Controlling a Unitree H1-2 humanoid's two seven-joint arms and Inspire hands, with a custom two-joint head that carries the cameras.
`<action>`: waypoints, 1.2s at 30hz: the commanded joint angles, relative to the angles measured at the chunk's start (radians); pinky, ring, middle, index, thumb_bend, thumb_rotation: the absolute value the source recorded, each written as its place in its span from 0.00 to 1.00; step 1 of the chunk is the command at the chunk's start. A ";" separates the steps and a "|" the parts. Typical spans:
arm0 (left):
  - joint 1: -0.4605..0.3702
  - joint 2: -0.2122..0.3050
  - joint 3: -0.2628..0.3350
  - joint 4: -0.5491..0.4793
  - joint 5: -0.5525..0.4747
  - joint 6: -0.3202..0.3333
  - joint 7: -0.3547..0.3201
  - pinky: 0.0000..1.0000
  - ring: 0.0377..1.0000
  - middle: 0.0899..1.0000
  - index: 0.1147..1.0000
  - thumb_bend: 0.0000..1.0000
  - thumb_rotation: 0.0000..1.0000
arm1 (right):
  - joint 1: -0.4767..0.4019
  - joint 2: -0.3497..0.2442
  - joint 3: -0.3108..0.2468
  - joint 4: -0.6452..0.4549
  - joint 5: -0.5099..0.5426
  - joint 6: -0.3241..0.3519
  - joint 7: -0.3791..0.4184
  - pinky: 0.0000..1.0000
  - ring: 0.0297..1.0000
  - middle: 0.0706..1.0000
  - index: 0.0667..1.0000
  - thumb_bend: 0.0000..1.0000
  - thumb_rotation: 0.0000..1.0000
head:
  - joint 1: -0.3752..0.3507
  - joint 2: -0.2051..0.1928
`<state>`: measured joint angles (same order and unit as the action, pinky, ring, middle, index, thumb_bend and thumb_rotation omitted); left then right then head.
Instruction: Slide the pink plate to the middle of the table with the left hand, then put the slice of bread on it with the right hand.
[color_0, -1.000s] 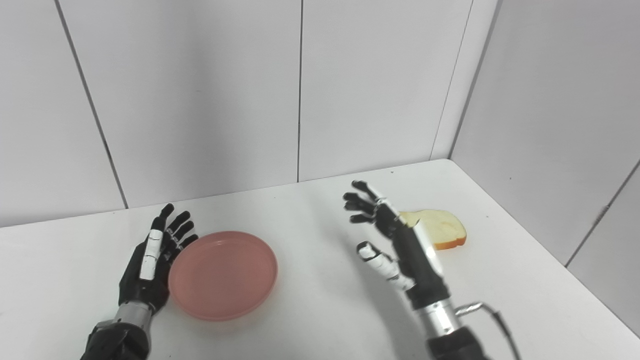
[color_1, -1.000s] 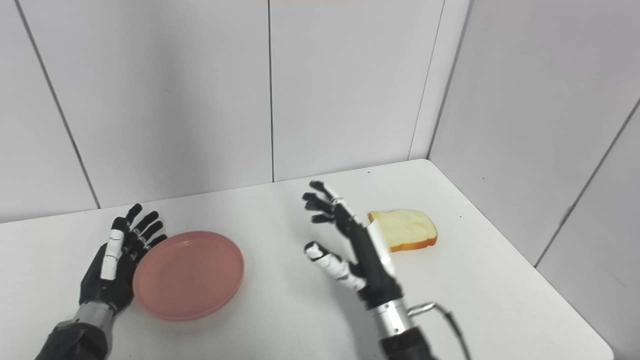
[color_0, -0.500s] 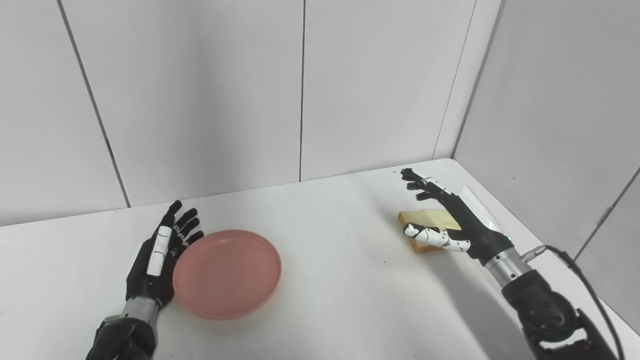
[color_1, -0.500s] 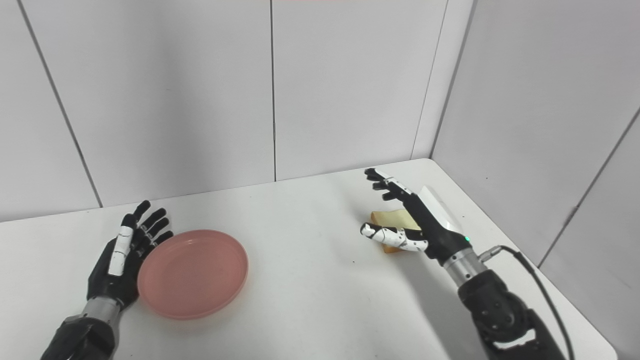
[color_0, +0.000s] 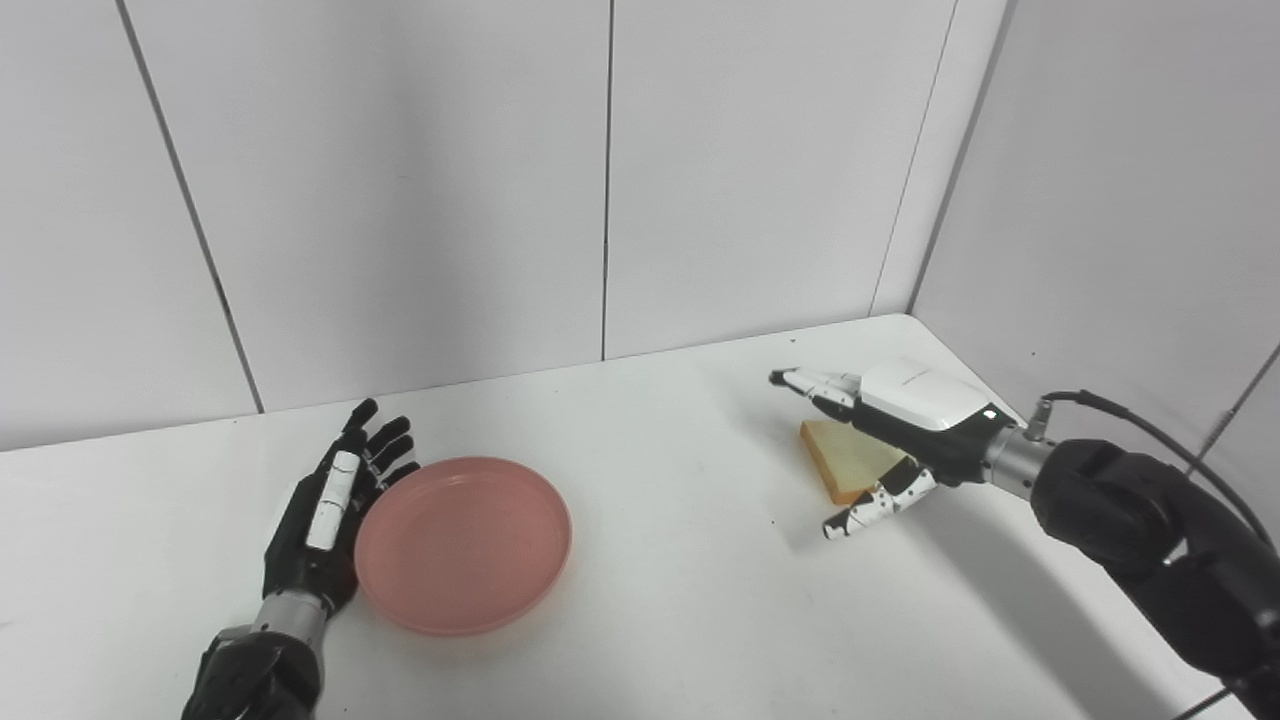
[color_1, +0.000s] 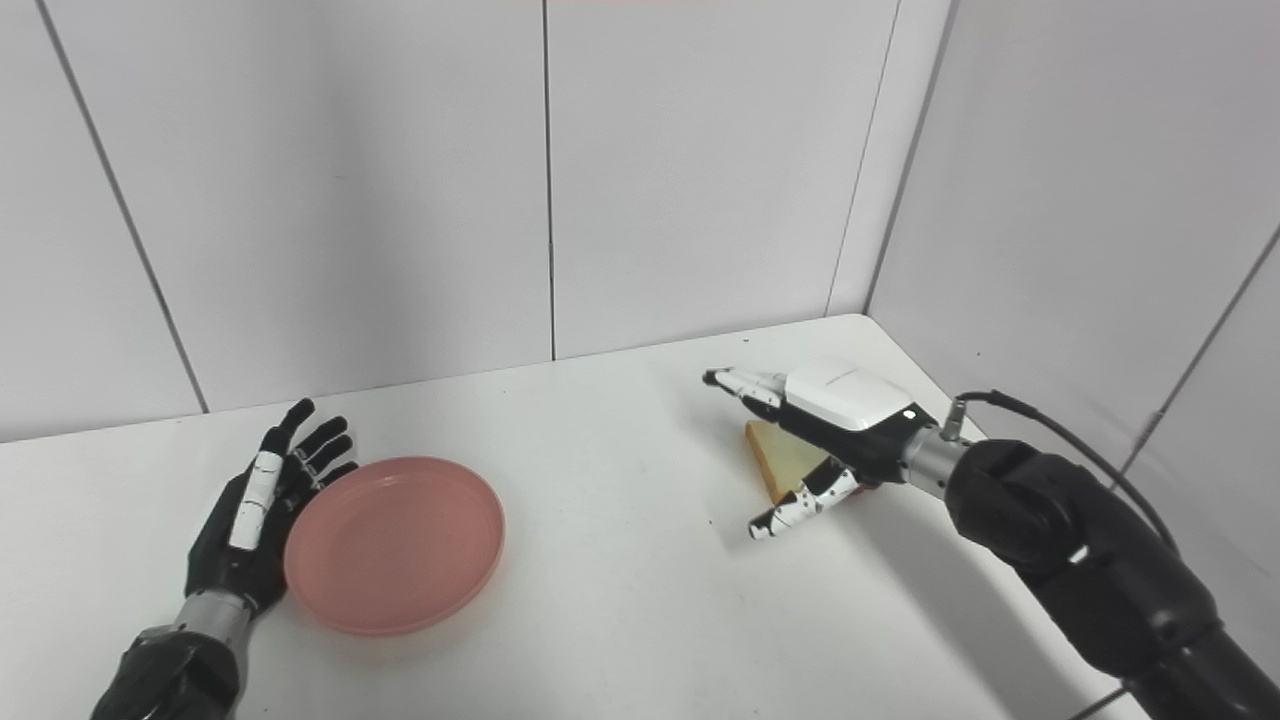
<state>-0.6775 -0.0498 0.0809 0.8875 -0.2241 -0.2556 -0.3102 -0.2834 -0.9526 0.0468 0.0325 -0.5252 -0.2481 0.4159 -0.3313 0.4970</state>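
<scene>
While the pink plate (color_0: 463, 544) lay left of centre on the white surface (color_0: 660, 600), the task stood, by appearance, at the reach for the bread: plate unmoved, bread not yet taken.

Left hand (color_0: 325, 525): flat beside the plate's left rim, fingers (color_0: 385, 445) spread and released, grasping nothing; whether the palm edge touched the rim could not be told.

Right hand (color_0: 900, 425): palm down over the slice of bread (color_0: 840, 462), fingers (color_0: 815, 383) stretched together past its left edge, thumb splayed toward the near side; released, no grip formed. The hand hid part of the slice.

Slice of bread: flat on the surface near the right rear corner, well apart from the plate.

Next move, as judged: lower the right hand and close fingers and thumb on the slice's edges, then carry it leftward to the plate.

Surroundings: pale wall panels (color_0: 400, 200) behind and to the right; cable (color_0: 1150, 430) at the right wrist. Nothing lay between bread and plate.
</scene>
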 joint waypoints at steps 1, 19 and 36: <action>0.040 -0.010 0.000 0.015 -0.004 0.010 0.003 0.83 0.88 0.82 0.91 0.90 0.72 | -0.071 -0.068 -0.003 0.011 -0.037 -0.021 0.006 0.86 0.95 0.99 1.00 1.00 0.56 | 0.001 0.001; 0.041 -0.014 0.001 0.006 -0.008 0.013 -0.002 0.82 0.88 0.82 0.91 0.91 0.71 | -0.219 -0.089 0.097 0.177 -0.150 0.045 0.143 0.95 1.00 0.99 0.98 1.00 0.34 | 0.004 0.005; 0.045 -0.016 0.002 0.005 -0.013 0.018 -0.009 0.84 0.87 0.81 0.91 0.91 0.71 | -0.303 -0.051 0.156 0.310 -0.208 0.081 0.168 0.94 0.99 0.98 0.98 1.00 0.20 | 0.009 0.009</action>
<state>-0.6721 -0.0522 0.0823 0.8697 -0.2267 -0.2467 -0.3129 -0.5332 -0.9761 0.2159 0.3449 -0.7364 -0.1885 0.6049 -0.3237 0.5047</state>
